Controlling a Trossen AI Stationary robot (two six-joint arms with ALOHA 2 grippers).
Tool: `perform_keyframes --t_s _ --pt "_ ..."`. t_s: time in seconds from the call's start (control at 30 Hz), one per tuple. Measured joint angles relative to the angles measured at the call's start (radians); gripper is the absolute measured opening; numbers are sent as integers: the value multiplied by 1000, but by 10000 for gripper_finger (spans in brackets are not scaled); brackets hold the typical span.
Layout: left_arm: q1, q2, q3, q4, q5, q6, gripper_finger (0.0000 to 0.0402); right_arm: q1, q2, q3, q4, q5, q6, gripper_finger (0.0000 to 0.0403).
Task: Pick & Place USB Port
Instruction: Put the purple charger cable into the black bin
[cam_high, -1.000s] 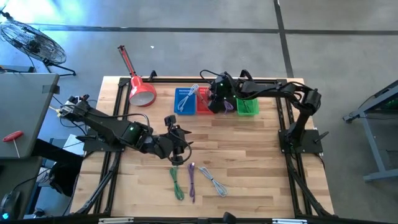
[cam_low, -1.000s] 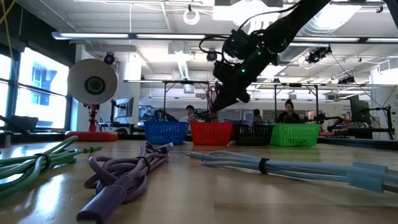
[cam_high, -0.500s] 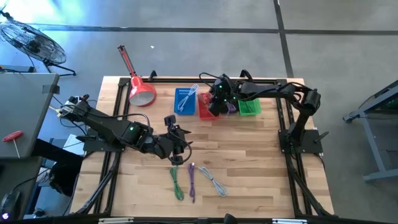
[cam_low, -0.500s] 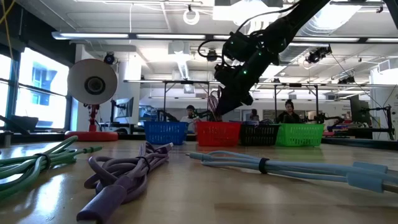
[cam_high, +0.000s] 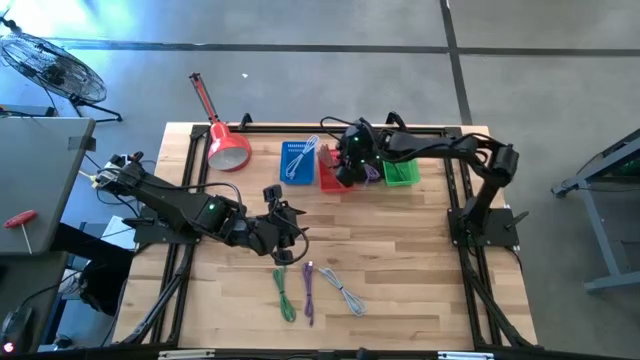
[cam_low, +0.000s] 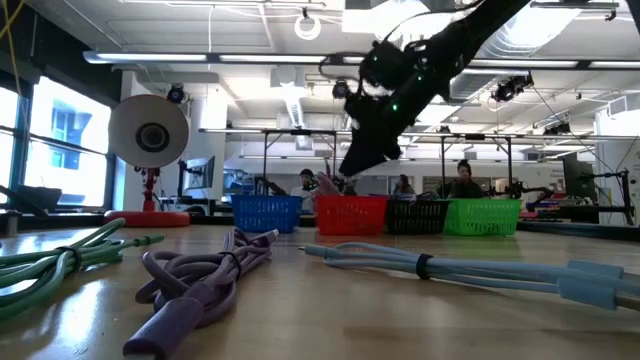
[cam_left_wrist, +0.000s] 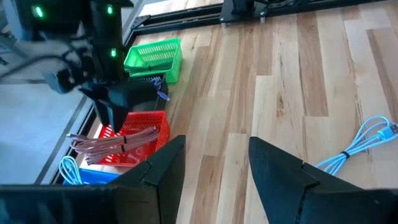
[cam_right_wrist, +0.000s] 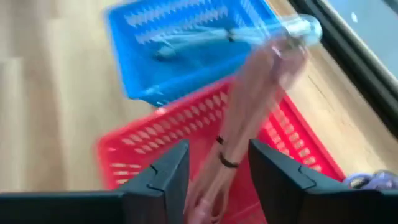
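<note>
A bundled pink USB cable (cam_right_wrist: 249, 118) lies slanting on the red basket (cam_right_wrist: 149, 162), one end poking over the rim toward the blue basket (cam_right_wrist: 174, 37). My right gripper (cam_right_wrist: 217, 149) hovers open just above it, a finger on either side and touching nothing; from overhead it (cam_high: 343, 170) is over the red basket (cam_high: 328, 180). My left gripper (cam_high: 283, 215) waits open above the table's middle with nothing between its fingers (cam_left_wrist: 163, 168). Three more cables lie on the near table: green (cam_high: 284, 295), purple (cam_high: 309, 292) and light blue (cam_high: 345, 292).
Along the far edge stand the blue basket (cam_high: 297, 160) holding a light blue cable, a dark basket (cam_high: 367, 172) with a purple cable, and a green basket (cam_high: 399, 172). A red lamp (cam_high: 228, 148) sits at the far left. Bare wood lies between the baskets and the near cables.
My right gripper has opened over the red basket and let go of the pink cable, which has dropped onto the basket and lies across its rim. The left arm has kept still.
</note>
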Motion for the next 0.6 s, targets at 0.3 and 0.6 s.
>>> perform_keyframes --t_s 0.3,0.6 --pt "0 0 0 -125 8 2 170 120 -191 1 -59 -83 -132 171" --pt "0 0 0 -283 261 235 170 329 -270 1 -212 -88 -156 172"
